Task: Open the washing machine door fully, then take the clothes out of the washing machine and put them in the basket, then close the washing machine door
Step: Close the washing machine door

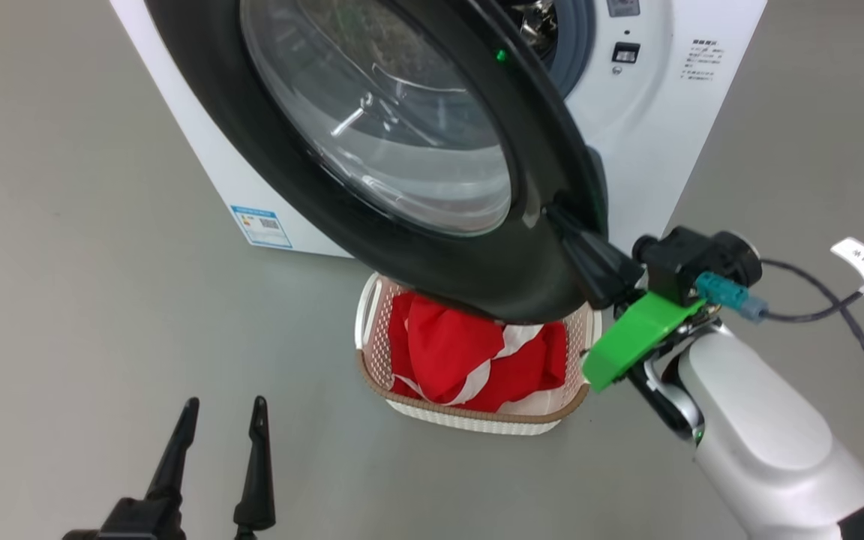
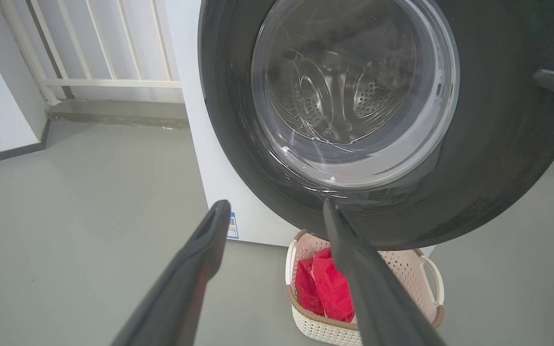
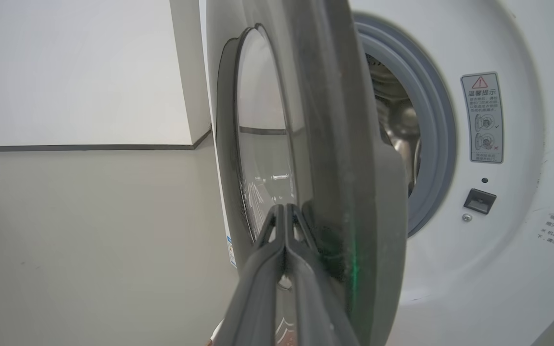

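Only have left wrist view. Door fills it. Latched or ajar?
Observer: Ajar. Right wrist view has the washing machine door edge-on, with a gap between it and the grey rubber ring.
Operator: Right end effector?
Observer: The right end effector is shut, tips at the door's black rim.
Operator: Latch slot?
Observer: The latch slot sits uncovered on the washing machine front, past the ring.

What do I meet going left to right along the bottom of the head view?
The left end effector → basket → pale right forearm.
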Robot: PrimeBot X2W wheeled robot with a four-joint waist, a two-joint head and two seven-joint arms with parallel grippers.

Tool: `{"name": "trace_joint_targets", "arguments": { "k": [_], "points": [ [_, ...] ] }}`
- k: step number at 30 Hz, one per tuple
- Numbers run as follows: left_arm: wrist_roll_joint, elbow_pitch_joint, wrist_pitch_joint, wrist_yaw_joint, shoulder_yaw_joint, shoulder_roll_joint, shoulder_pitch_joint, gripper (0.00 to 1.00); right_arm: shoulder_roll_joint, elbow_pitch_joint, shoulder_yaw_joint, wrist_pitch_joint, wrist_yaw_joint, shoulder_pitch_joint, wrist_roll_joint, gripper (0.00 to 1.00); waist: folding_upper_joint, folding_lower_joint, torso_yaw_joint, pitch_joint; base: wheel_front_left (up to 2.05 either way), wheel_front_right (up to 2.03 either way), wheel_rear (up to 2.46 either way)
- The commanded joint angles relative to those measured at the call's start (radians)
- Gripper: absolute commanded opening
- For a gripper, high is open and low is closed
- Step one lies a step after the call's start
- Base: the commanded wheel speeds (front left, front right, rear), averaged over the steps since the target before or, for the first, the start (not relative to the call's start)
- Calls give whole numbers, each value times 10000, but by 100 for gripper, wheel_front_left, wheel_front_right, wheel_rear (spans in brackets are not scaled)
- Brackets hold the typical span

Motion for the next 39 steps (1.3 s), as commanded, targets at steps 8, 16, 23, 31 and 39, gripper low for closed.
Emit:
{"name": "trace_joint_targets", "arguments": {
  "k": [8, 16, 23, 31, 39],
  "points": [
    [-81, -64, -240, -65, 201, -21, -612, 100, -198, 419, -54, -199, 19, -1102, 387, 0, 0, 0, 120, 382, 0, 0, 0],
    [-88, 125, -392, -157, 32, -161, -883, 100, -449, 1261, -361, -217, 19, -2193, 573, 0, 0, 0, 338, 736, 0, 0, 0],
    [-96, 355, -505, -237, -67, -292, -1163, 100, -655, 1888, -638, -220, 19, -3141, 592, 0, 0, 0, 596, 1060, 0, 0, 0],
    [-73, 550, -602, -372, -231, -508, -1494, 100, -968, 2629, -1025, -221, 19, -4010, 589, 0, 0, 0, 963, 1447, 0, 0, 0],
    [-33, 710, -641, -507, -318, -690, -1719, 100, -1305, 3127, -1701, -221, 19, -4681, 215, 0, 0, 0, 1247, 1699, 0, 0, 0]
  ]
}}
